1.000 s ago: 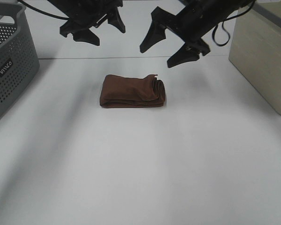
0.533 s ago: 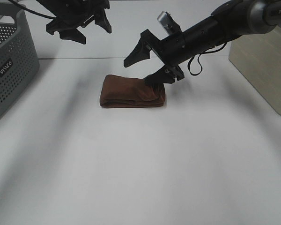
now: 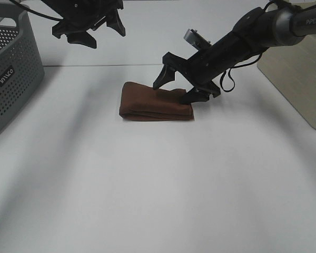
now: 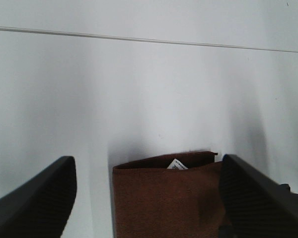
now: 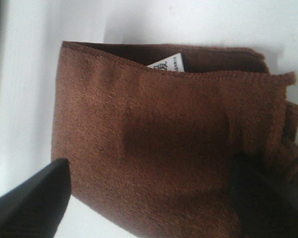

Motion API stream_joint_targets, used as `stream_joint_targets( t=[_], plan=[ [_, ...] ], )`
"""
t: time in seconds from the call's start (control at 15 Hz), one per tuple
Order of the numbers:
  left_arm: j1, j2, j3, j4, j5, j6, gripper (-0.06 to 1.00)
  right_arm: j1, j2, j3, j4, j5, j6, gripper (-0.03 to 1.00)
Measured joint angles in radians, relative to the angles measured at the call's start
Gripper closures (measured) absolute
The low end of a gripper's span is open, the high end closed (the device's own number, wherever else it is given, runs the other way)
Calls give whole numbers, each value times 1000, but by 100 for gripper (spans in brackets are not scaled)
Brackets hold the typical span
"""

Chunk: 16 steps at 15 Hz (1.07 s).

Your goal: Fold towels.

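We see the towel lying folded into a compact, thick rectangle on the white table, roughly in the middle of the far half of the surface. Its cloth is dark reddish-brown with a fine, nubby weave, and the layers show as stacked bands along the near long side. In the right wrist view the towel fills most of the picture, and a small white tag peeks out between the layers at the far edge; the left wrist view shows the same tag on the towel.

The right gripper is down at the towel's right end, its jaws spread wide, one fingertip on the towel's top and the other by its right edge. No cloth is pinched. The left gripper hangs high, above and well to the left of the towel, with its jaws also spread and nothing between them.

Left of the towel, well apart, a grey perforated plastic basket stands at the table's edge. Right of the towel, also well apart, sits a pale beige box. Between these and in front of the towel the smooth, matte tabletop lies bare. Behind the towel a thin seam runs across, where the table meets a white wall.
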Motion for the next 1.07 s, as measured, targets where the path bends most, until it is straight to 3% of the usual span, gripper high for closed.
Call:
stream_joint_targets(
  t=[0.33,0.53,0.87,1.07],
  plan=[
    [0,-4,0,10,60,55,19,0,-104,0,-103,51,23,15],
    [0,-64,0,39,149,105,19,0,-215,0,-245,169,114,15],
    [-15,-228,-1,255,358,113,19,0,-338,0,-444,403,268,15],
    [-47,-356,69,389,366,113,19,0,-440,8,-521,430,308,15]
  ],
)
